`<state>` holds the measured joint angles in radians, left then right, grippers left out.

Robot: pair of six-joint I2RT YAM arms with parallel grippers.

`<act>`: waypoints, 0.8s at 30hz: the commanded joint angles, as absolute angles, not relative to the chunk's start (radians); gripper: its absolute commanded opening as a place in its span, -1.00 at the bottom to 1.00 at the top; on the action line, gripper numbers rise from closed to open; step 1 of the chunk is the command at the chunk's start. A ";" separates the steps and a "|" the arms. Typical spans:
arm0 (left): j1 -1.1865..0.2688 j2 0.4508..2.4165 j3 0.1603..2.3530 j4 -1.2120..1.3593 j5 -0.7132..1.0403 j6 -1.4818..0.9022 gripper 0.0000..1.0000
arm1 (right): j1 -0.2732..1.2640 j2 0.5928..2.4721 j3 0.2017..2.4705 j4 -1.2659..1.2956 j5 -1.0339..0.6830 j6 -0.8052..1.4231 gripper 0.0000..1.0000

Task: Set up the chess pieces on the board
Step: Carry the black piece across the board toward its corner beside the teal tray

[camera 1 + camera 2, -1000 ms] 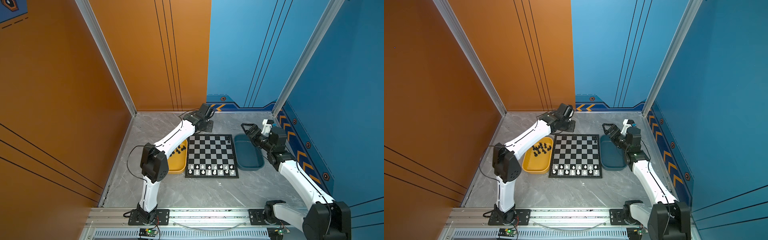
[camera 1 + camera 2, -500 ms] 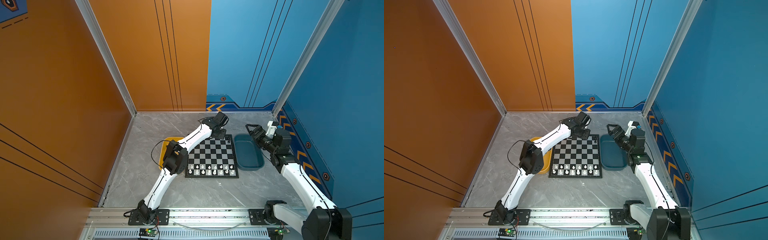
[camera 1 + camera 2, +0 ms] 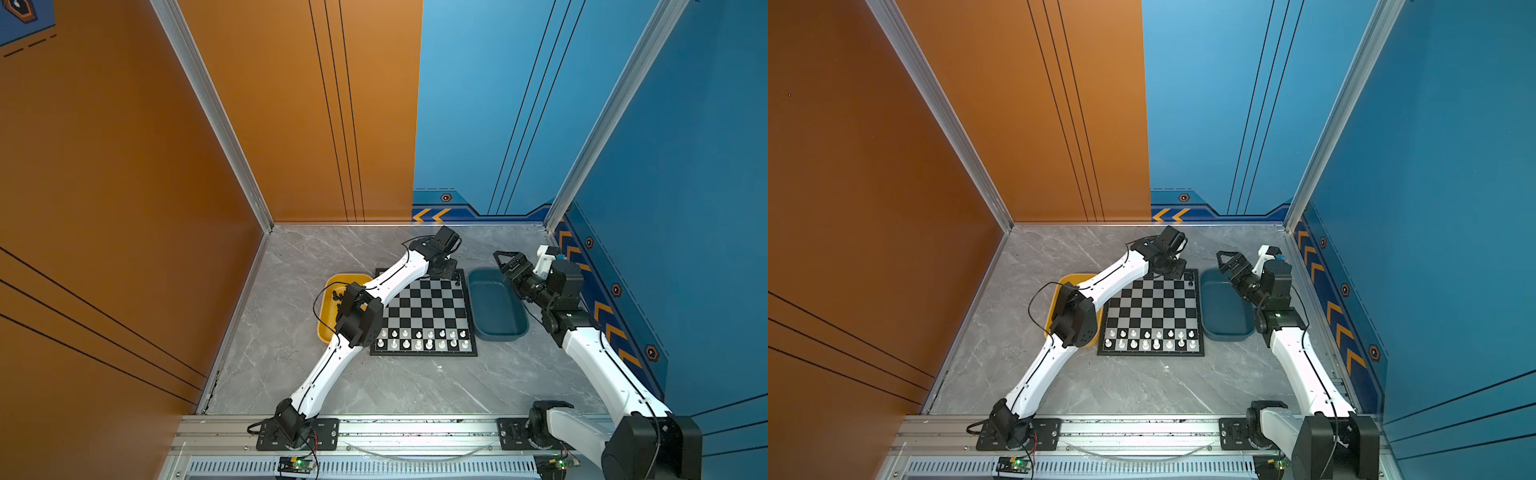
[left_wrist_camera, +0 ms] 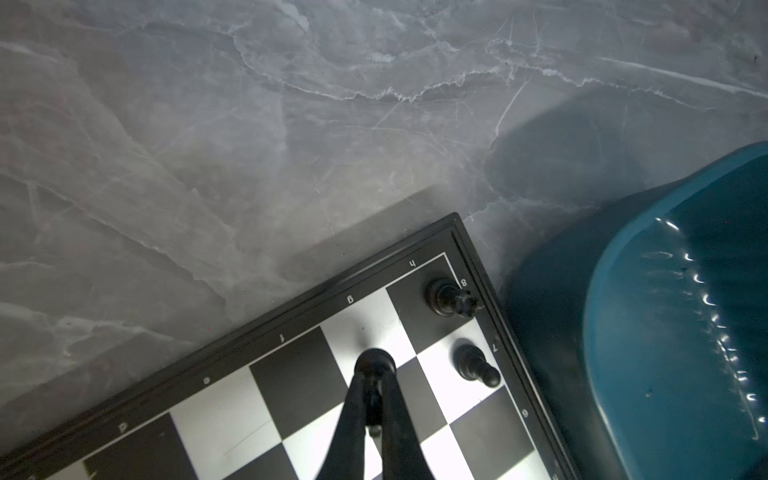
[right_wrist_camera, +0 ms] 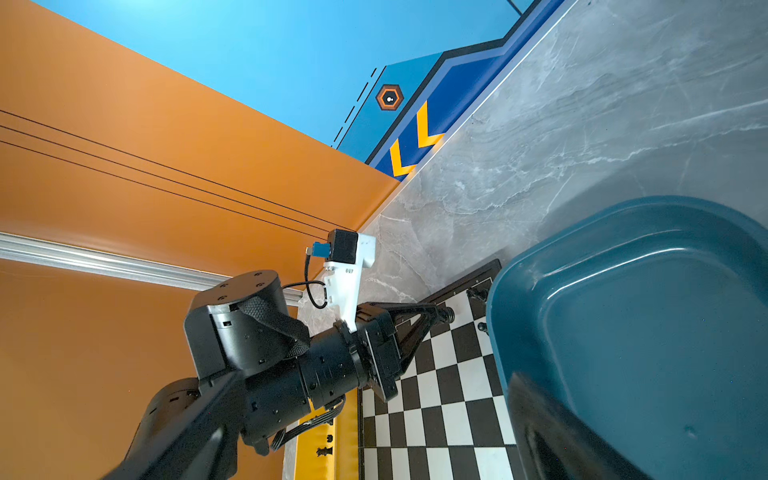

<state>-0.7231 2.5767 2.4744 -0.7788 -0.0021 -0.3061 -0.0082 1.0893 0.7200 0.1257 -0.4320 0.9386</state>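
Note:
In the left wrist view my left gripper (image 4: 374, 376) is shut on a black chess piece (image 4: 374, 360) just over a light square at the board's far right corner. Two more black pieces stand beside it, one on the corner square (image 4: 448, 297) and one (image 4: 473, 365) on the square next to that. The board (image 3: 424, 308) lies mid-table in both top views, with my left gripper (image 3: 449, 272) at its far edge. My right gripper (image 3: 503, 259) hangs open and empty above the far end of the dark blue tray.
White chessmen (image 3: 424, 338) fill the board's two near rows. A yellow tray (image 3: 326, 330) to the left of the board holds several loose black pieces (image 3: 337, 296), partly hidden by my left arm's elbow (image 3: 359, 318). The dark blue tray (image 3: 496, 309) lies to the right of the board.
My left arm has swung right from behind the board's far left corner to its far right corner, carrying the piece lower. My right arm drew back slightly.

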 commanded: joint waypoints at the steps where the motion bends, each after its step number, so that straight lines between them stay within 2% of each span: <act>1: -0.733 2.603 2.518 -0.794 0.000 -0.298 -1.00 | -0.017 1.080 0.706 0.130 -0.420 0.922 0.99; 24: -0.724 2.632 2.515 -0.795 -0.011 -0.302 -1.00 | -0.025 1.094 0.703 0.146 -0.433 0.927 0.99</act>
